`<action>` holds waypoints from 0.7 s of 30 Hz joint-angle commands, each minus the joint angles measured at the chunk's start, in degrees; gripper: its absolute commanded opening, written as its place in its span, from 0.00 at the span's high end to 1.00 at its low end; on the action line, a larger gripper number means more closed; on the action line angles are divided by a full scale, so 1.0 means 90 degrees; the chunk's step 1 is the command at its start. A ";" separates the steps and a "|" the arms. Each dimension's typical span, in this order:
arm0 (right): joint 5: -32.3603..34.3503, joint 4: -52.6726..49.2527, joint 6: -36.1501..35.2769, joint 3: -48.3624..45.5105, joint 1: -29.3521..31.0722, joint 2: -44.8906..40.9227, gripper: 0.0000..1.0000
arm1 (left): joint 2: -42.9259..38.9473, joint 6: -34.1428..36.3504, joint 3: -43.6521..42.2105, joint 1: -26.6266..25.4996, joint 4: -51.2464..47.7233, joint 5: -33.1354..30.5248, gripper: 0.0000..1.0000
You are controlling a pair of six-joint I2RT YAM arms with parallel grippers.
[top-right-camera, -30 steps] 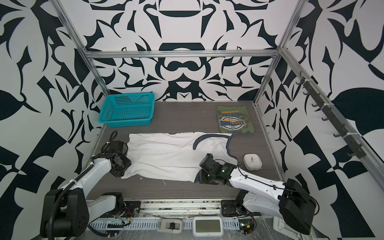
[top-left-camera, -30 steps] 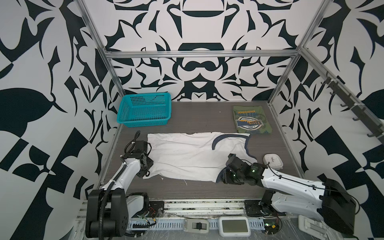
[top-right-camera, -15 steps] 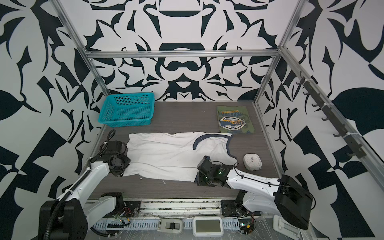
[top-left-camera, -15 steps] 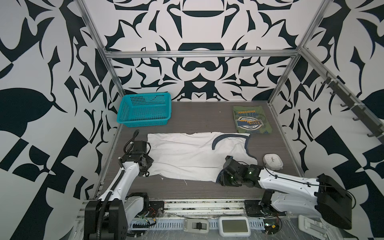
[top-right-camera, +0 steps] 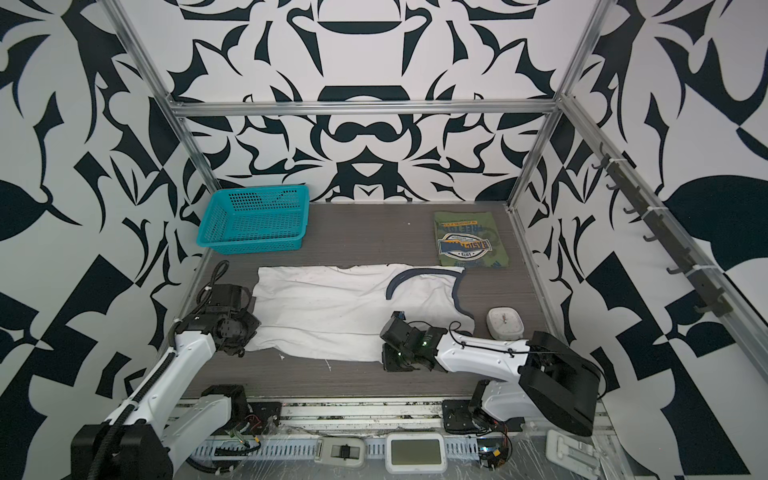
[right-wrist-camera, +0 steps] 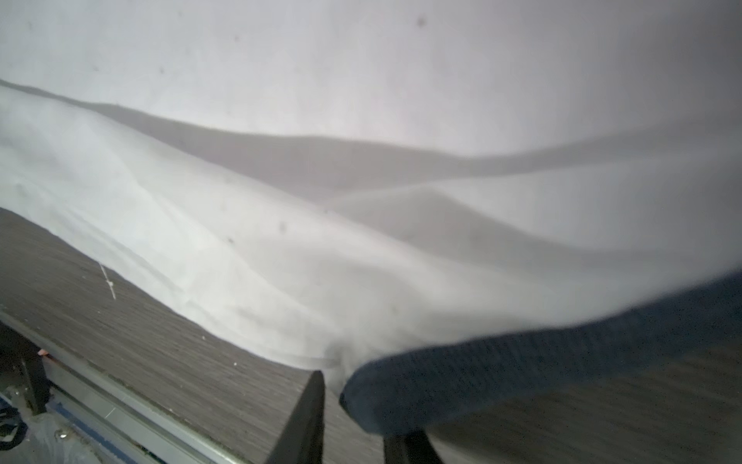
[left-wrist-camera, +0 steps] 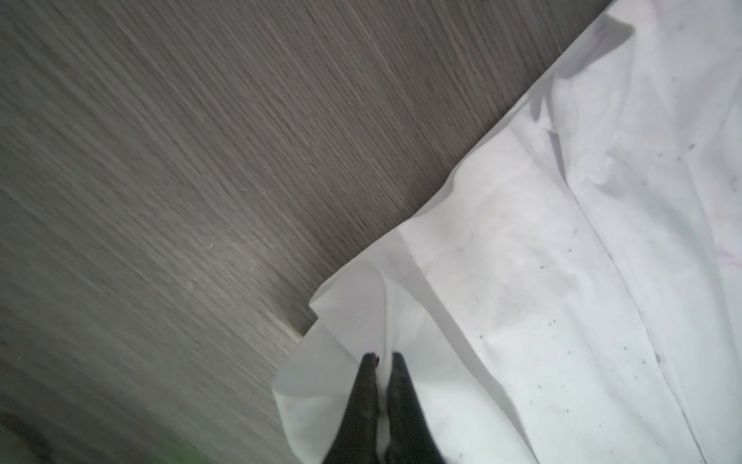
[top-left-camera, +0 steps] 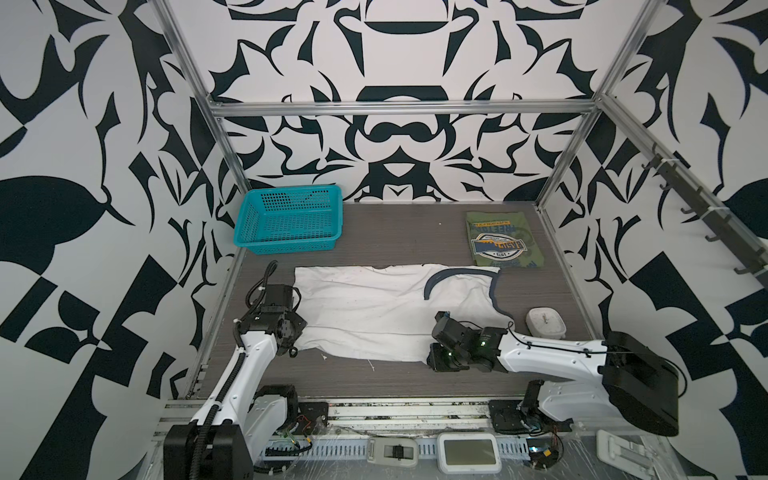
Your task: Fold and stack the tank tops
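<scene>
The white tank top (top-left-camera: 374, 316) (top-right-camera: 332, 311) lies spread flat across the middle of the table, its navy neck trim toward the right. My left gripper (top-left-camera: 293, 345) (left-wrist-camera: 383, 359) is shut, pinching the shirt's (left-wrist-camera: 562, 281) near-left corner. My right gripper (top-left-camera: 434, 359) (right-wrist-camera: 357, 405) sits low at the near-right corner, jaws still apart. The navy trim (right-wrist-camera: 522, 361) lies between its fingers and drapes over one of them. The olive green tank top (top-left-camera: 503, 245) (top-right-camera: 469, 243) rests folded at the back right, badge print up.
A teal mesh basket (top-left-camera: 291, 220) stands at the back left. A small white device (top-left-camera: 545, 323) sits right of the white shirt, close to my right arm. Metal frame posts line the table (top-left-camera: 395, 232), and a rail runs along its front edge (right-wrist-camera: 120, 405).
My left gripper has closed on the shirt's corner. My right gripper's jaws have narrowed around the navy trim. Both arms shifted only slightly.
</scene>
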 commanded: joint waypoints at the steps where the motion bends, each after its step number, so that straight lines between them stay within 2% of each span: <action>1: 0.0223 -0.0197 -0.0133 0.0353 0.0038 -0.0172 0.85 | -0.0104 -0.0006 0.0260 -0.0020 -0.0375 -0.0201 0.95; 5: 0.0469 -0.0637 -0.0285 0.0567 0.0038 -0.0414 0.97 | -0.0106 0.0081 0.0405 -0.0015 -0.0446 -0.0263 0.95; 9: 0.0576 -0.0854 -0.0516 0.0801 -0.0049 -0.0533 1.00 | 0.0041 0.0170 0.0595 -0.0015 -0.0428 -0.0350 0.95; 12: 0.0570 -0.1296 -0.1029 0.1175 -0.0395 -0.0493 1.00 | 0.0220 0.0218 0.0744 -0.0015 -0.0300 -0.0467 0.96; 17: -0.0507 -0.1194 -0.1554 0.1437 -0.1535 -0.0232 1.00 | 0.0770 0.0268 0.1003 -0.0017 0.0140 -0.0442 0.96; 21: -0.0675 -0.1301 -0.2026 0.1932 -0.1954 0.0268 1.00 | 0.1604 0.0425 0.1432 -0.0015 0.0427 -0.0382 0.96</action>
